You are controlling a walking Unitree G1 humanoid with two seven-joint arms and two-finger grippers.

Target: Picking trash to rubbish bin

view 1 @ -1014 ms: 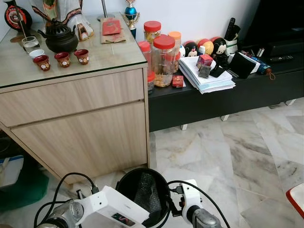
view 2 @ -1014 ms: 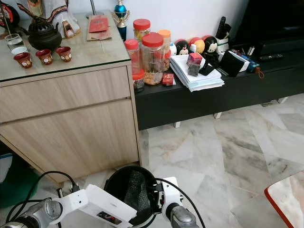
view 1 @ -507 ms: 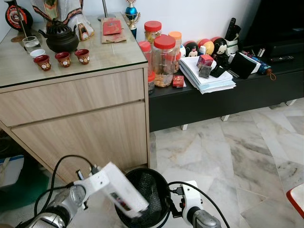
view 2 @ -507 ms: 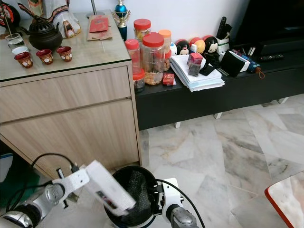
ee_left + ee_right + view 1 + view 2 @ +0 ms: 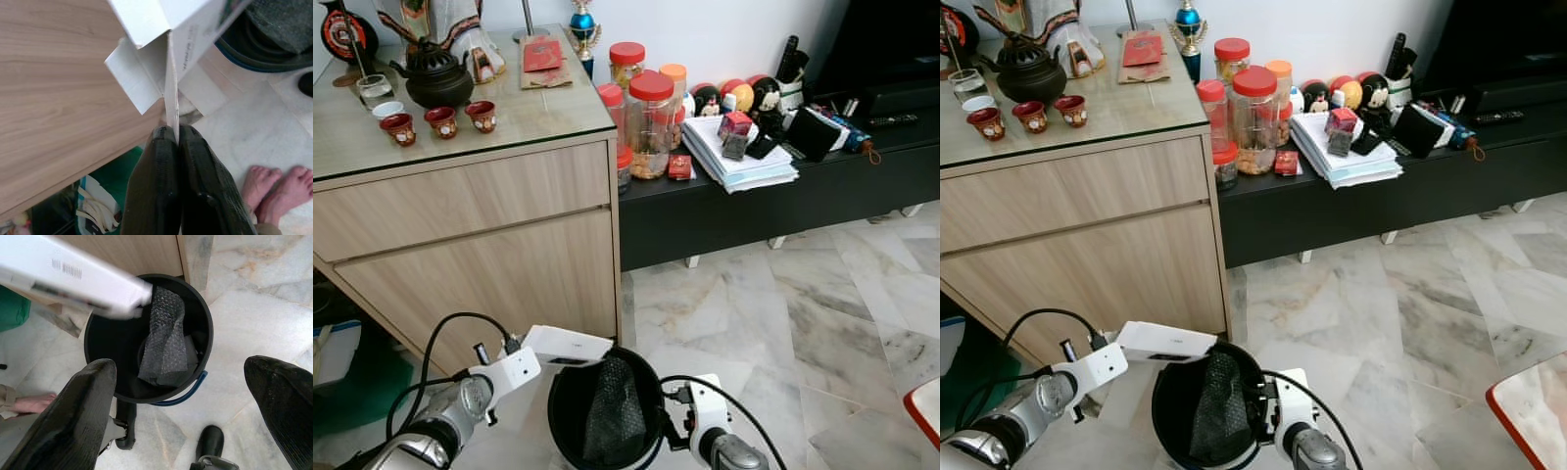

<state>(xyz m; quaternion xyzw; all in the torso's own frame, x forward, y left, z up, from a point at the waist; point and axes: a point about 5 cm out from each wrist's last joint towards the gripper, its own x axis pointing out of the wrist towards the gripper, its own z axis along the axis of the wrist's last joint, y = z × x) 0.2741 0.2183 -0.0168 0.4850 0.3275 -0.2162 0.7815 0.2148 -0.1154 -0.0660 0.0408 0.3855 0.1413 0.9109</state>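
Note:
A flat white cardboard box (image 5: 570, 345) hangs level over the far-left rim of the black rubbish bin (image 5: 656, 392). My left gripper (image 5: 171, 139) is shut on the box's (image 5: 166, 29) thin flap, with the silver left wrist (image 5: 499, 372) just left of the bin. A crumpled sheet of bubble wrap (image 5: 166, 342) lies inside the bin (image 5: 208, 318). My right gripper (image 5: 181, 382) is open above the bin, its fingers (image 5: 83, 406) spread wide to either side. The right arm (image 5: 710, 436) sits at the bin's right.
A wooden cabinet (image 5: 480, 245) with a tea set (image 5: 435, 83) stands right behind the bin. A low black bench (image 5: 783, 196) carries jars (image 5: 651, 117) and papers. A person's bare feet (image 5: 274, 191) are close by. Open marble floor (image 5: 803, 323) lies to the right.
My left arm has swung the white box up from lying low across the bin, through a tilt, to level over the bin's far-left rim. The right arm has stayed in place.

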